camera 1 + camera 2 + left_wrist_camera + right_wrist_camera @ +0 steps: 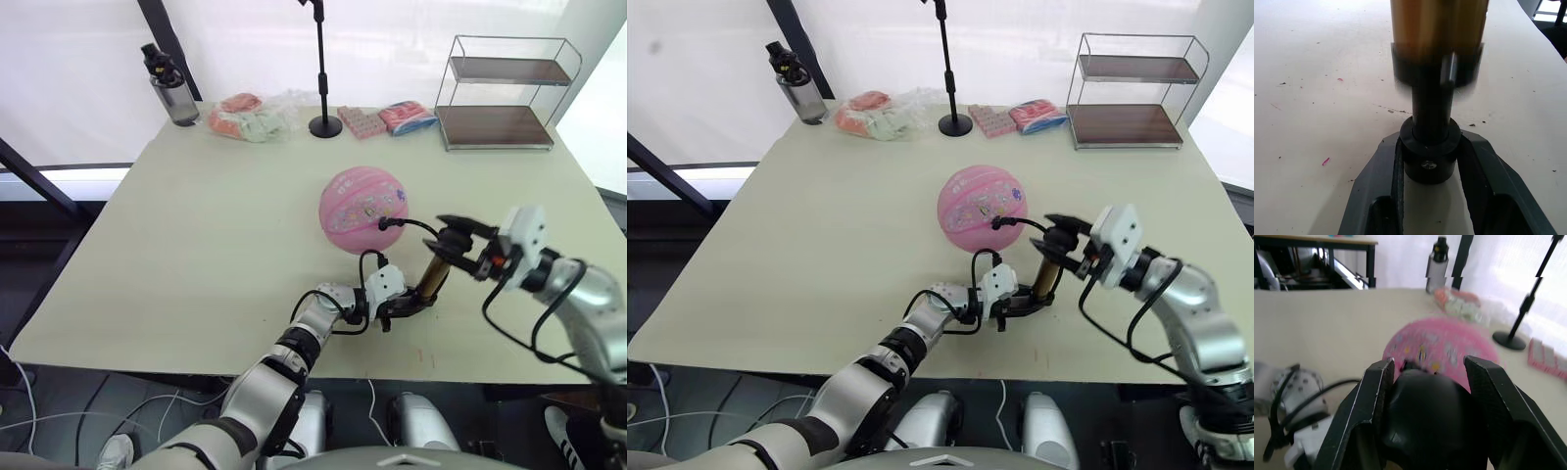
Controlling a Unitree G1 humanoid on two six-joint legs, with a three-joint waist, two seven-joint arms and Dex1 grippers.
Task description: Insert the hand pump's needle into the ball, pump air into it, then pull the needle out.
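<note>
The hand pump (432, 275) stands tilted between my two grippers, its gold-bronze barrel rising from my left gripper (404, 305) up toward my right gripper (458, 242). My left fingers (1376, 196) are closed on the black cap at the pump's lower end; in the left wrist view the cap sits squeezed between both pads, with the dark shaft and the barrel's collar straight ahead of them. My right fingers (1369, 416) are clamped on the pump's black handle, which bulges between the two pads in the right wrist view.

From the lower end of the pump the thin black hose (416, 224) loops up behind the barrel and arcs over to the ball (362, 209). Its small black fitting touches the ball's near side; the needle itself is too small for me to make out, so I cannot tell how deep it sits. The ball rests on the table (196, 245) just beyond both grippers, apart from my fingers.

Further out past the ball, well away from my jaws, stands the black stand pole (321, 69) on its round base, with a pile of plastic-wrapped packets (253, 116) and a water bottle (170, 86) toward my left side, and a wire shelf rack (500, 93) off to my right.
</note>
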